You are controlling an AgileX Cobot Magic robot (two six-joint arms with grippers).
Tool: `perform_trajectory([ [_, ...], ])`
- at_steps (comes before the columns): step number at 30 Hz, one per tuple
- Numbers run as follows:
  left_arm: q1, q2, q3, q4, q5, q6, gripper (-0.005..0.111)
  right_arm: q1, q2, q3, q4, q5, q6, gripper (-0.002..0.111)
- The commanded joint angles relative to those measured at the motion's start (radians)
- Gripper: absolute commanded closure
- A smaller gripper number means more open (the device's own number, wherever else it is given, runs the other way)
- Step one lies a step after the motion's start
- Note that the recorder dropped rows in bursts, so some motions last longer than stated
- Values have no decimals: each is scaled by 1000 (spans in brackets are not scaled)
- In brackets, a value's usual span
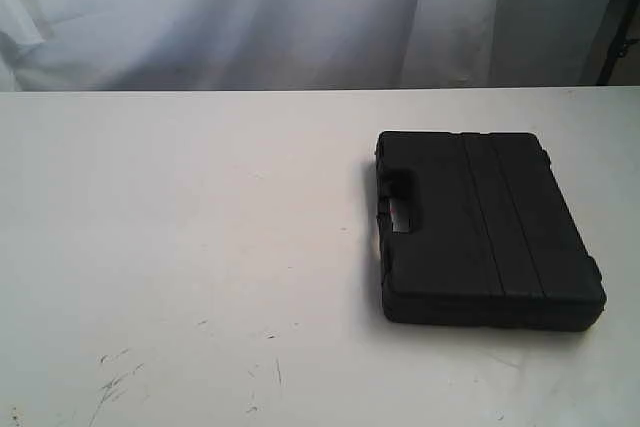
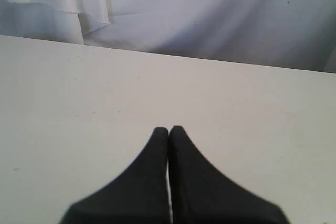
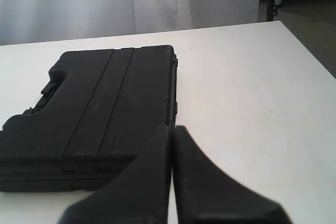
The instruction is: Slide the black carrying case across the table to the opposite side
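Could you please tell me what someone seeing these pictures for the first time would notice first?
The black carrying case stands out at once: it lies flat on the right part of the white table, with its handle cut-out facing the left of the exterior view. The shut right gripper points at the case's near edge, while the shut left gripper hangs over bare tabletop. Dark scuffs mark the table's near left corner.

Right wrist view: I find one near corner of the black carrying case (image 3: 94, 108) hidden behind the jaws of the right gripper (image 3: 171, 128), and its handle side cut by the picture's edge. The jaws of both it and the left gripper (image 2: 168, 129) run blurred off the frame. Exterior view: the surface (image 1: 200, 247) is cut on three sides; I cannot make out the case's latches.
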State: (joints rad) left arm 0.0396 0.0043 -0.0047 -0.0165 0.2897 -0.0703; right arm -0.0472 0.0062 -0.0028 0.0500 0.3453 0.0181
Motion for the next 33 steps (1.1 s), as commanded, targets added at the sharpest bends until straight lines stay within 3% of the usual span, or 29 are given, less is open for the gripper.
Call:
perform_trajectory([
  [1, 3, -4, 5, 0, -5, -1, 107, -5, -6, 3, -9, 0, -2, 108],
  [7, 3, -4, 5, 0, -5, -1, 107, -5, -6, 3, -9, -31, -2, 108],
  [16, 3, -4, 5, 0, -5, -1, 107, -5, -6, 3, -9, -321, -2, 108],
  [33, 3, -4, 5, 0, -5, -1, 107, -5, -6, 3, -9, -338, -2, 108],
])
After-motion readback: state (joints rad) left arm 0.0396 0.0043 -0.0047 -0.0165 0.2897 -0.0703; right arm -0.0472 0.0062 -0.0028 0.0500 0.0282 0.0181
